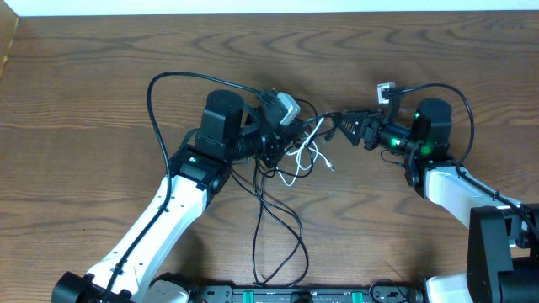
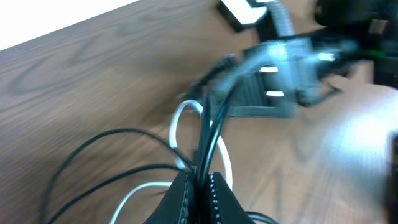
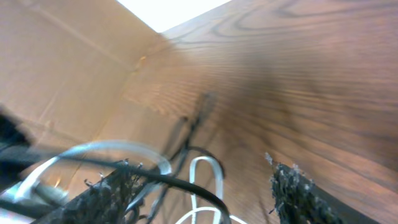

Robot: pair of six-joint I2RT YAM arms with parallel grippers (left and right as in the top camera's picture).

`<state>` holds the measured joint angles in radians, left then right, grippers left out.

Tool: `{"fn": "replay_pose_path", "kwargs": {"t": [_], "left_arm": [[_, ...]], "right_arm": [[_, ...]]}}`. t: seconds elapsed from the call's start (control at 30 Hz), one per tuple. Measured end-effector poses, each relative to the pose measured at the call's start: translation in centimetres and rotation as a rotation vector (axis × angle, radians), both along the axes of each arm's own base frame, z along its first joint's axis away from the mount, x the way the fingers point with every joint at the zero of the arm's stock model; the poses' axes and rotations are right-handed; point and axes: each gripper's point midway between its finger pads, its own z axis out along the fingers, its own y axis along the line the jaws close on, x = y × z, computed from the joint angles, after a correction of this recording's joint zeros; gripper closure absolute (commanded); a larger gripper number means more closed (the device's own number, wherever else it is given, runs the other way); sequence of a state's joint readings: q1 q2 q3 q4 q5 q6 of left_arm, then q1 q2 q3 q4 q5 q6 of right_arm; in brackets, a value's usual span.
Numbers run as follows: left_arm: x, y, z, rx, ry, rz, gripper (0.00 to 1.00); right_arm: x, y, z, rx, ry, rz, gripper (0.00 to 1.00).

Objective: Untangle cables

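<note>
Overhead: cables (image 1: 305, 150) partly hidden under left gripper (image 1: 271, 150), their crossings unclear.

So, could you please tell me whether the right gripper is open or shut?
Open: the right gripper has its fingers wide apart, with the table showing between them.

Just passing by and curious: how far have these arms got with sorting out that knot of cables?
Nothing looks freed yet: the white cable and black cables are bunched together between the arms. In hand: the left gripper is shut on black cables, while the right gripper stands open beside the bunch. Left: pulling every cable apart.
</note>
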<state>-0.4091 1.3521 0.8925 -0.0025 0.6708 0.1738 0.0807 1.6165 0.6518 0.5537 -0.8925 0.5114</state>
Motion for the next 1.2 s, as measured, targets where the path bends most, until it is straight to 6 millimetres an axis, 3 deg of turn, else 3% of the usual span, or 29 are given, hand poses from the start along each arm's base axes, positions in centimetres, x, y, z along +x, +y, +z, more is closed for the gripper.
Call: {"fn": "replay_pose_path", "kwargs": {"t": [0.2,0.4,0.57,0.67,0.83,1.07,1.2], "left_arm": [[2.4,2.1,-0.9,0.033,0.053,0.218,0.92],[3.5,3.2,-1.2,0.039,0.078,0.329,0.92],[3.7,3.5,-1.2,0.035,0.09,0.36,0.92],[3.8,3.6,-1.3,0.031,0.096,0.37,0.92],[3.8,3.6,-1.3,0.029,0.099,0.372,0.92],[3.6,3.2,-1.0,-0.006,0.122,0.367,0.92],[3.4,2.3,-0.1,-0.051,0.116,0.322,0.92]], "right_arm": [[-0.8,0.6,0.6,0.025,-0.012,0.059,0.15],[-0.9,0.7,0.5,0.029,-0.002,0.066,0.12],[-1.1,0.8,0.8,0.036,-0.015,0.082,0.14],[-1.4,1.2,1.9,0.05,-0.081,0.128,0.14],[-2.7,2.2,3.9,0.077,-0.2,0.24,0.07],[-4.2,4.4,4.7,0.088,-0.256,0.335,0.03],[-4.1,5.3,4.5,0.075,-0.257,0.321,0.1]]}}
